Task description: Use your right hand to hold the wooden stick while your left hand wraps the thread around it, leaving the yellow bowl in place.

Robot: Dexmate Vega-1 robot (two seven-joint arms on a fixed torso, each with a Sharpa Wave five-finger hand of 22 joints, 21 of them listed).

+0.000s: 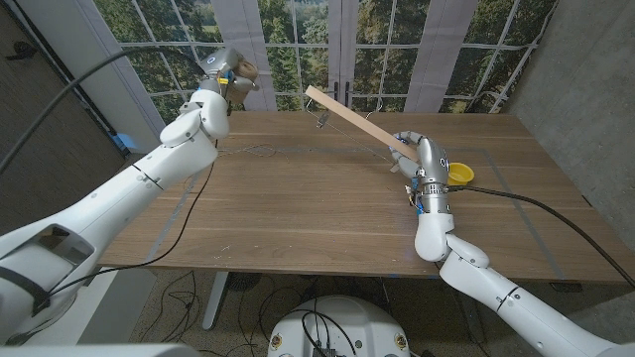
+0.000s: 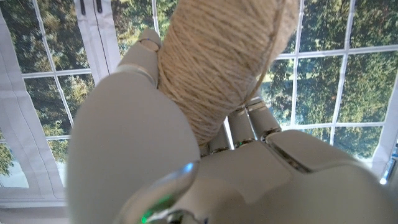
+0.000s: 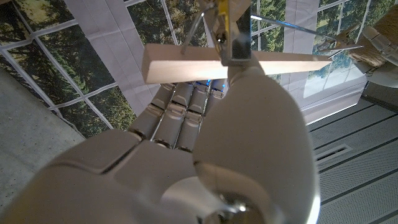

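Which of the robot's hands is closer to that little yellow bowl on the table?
The right hand, gripping the wooden stick, is just beside the yellow bowl. The left hand holds the thread spool raised at the table's far opposite corner.

Thread spool (image 2: 217, 62) top cut by frame; stick (image 3: 186, 62) middle behind thumb.

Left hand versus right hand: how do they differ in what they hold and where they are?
The left hand grips a spool of thread, raised at the table's far left; the right hand holds the wooden stick, angled up over the table beside the yellow bowl. Both are closed on something.
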